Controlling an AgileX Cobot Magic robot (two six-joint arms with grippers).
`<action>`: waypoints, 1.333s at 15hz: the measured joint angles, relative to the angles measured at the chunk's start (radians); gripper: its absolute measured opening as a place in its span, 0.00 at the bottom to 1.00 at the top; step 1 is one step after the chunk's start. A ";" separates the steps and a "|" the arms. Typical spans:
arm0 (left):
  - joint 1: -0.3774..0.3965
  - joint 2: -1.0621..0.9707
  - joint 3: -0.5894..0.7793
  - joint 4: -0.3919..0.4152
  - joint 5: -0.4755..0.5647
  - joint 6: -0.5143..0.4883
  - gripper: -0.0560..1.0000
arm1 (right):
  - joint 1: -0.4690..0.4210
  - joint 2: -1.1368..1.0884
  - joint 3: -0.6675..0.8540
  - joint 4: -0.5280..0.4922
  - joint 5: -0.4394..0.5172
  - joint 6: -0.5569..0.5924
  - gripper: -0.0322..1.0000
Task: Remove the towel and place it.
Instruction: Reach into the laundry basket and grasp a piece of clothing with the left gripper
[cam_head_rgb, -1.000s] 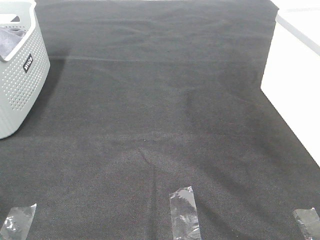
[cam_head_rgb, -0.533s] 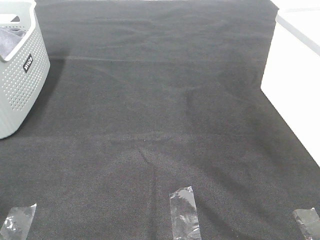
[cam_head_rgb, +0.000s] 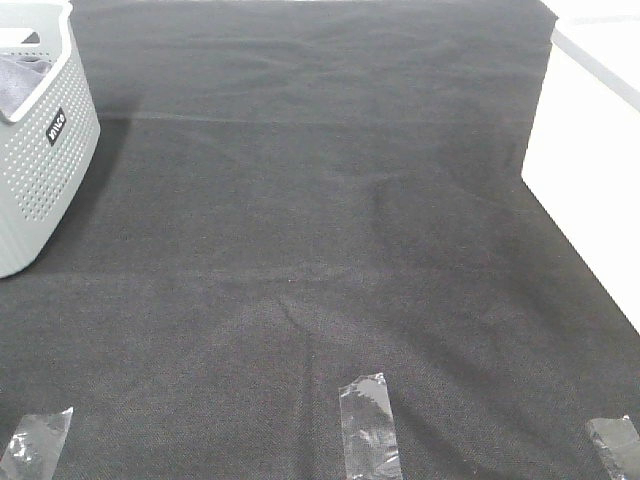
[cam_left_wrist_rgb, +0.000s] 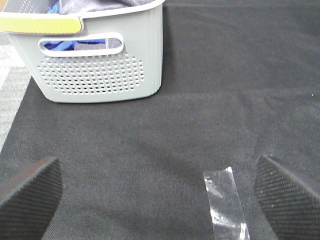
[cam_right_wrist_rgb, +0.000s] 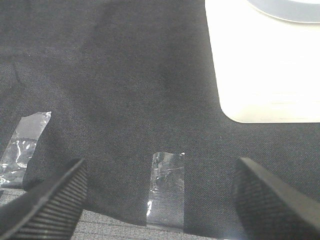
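Zero change in the last second: left gripper (cam_left_wrist_rgb: 160, 197) and right gripper (cam_right_wrist_rgb: 162, 202) hang released, empty above the desk (cam_head_rgb: 320, 250), towel (cam_head_rgb: 15, 85) sits in basket (cam_head_rgb: 50, 190), so removal probably not started.

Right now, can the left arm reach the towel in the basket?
Probably yes: its fingers are open, the basket stands ahead across bare cloth, and the towel shows at its open top.
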 joint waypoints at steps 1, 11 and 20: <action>0.000 0.032 -0.007 0.000 0.003 0.016 0.99 | 0.000 0.000 0.000 0.000 0.000 0.000 0.79; 0.000 0.884 -0.579 0.086 0.046 0.812 0.99 | 0.000 0.000 0.000 0.000 0.000 0.000 0.79; 0.110 1.678 -1.205 0.429 0.040 0.916 0.99 | 0.000 0.000 0.000 0.000 0.000 0.000 0.79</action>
